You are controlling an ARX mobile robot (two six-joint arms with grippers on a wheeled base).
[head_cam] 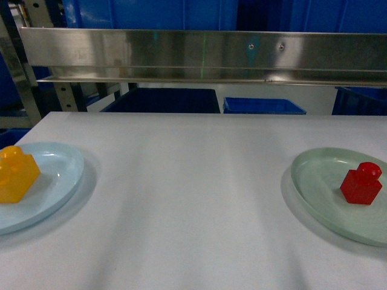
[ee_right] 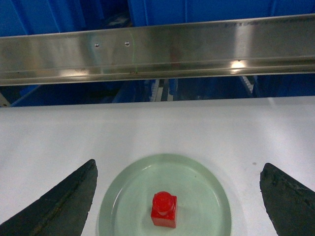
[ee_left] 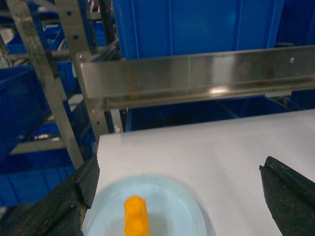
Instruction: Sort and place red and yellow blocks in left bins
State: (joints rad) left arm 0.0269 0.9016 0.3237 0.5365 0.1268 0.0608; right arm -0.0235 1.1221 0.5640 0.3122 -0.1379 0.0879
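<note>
The yellow block (head_cam: 17, 173) rests on a pale blue plate (head_cam: 63, 172) at the table's left edge. On the right, the red block (head_cam: 361, 183) stands on a pale green plate (head_cam: 317, 178). Neither gripper shows in the head view. My left gripper (ee_left: 178, 167) hangs open above the yellow block (ee_left: 136, 217), its fingers (ee_left: 74, 196) spread wide of the plate (ee_left: 179, 209). My right gripper (ee_right: 178, 167) is open too, above the red block (ee_right: 164, 210), straddling its plate (ee_right: 209, 189). Blue bins (head_cam: 263, 106) sit beyond the table's far edge.
A steel rail (head_cam: 205, 57) runs across above the table's far edge. A darker blue tub (head_cam: 163, 100) sits behind it on the left. A metal rack upright (ee_left: 47, 83) and more blue tubs (ee_left: 197, 29) stand past the table's left corner.
</note>
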